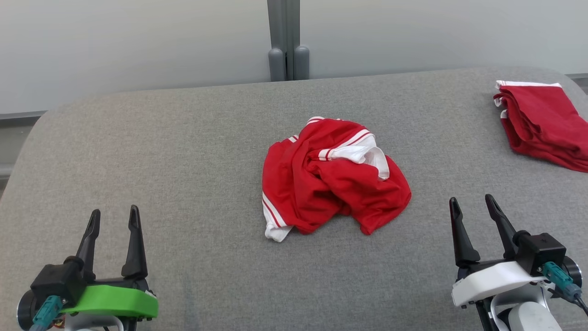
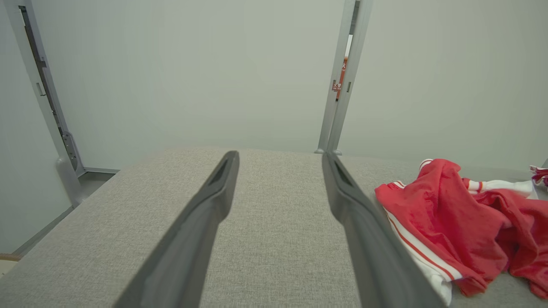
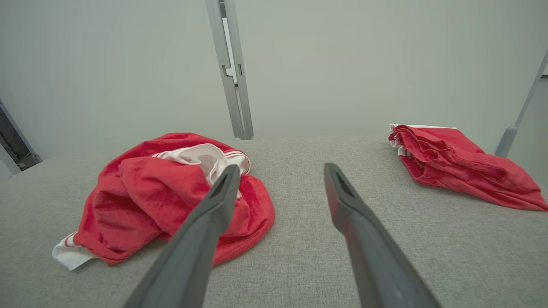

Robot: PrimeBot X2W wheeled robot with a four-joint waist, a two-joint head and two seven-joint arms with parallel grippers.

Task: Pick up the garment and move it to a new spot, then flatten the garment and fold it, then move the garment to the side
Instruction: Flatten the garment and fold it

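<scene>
A crumpled red garment with white striped trim (image 1: 321, 188) is seen lying in the middle of the grey fabric-covered table (image 1: 183, 151). The left gripper (image 1: 115, 210), with two long dark fingers, is held at the near left, its jaws spread wide, with nothing gripped or touched. The right gripper (image 1: 472, 198) is likewise spread wide at the near right, empty and apart from the garment. A folded red cloth with a white edge (image 1: 542, 124) is laid at the far right.
</scene>
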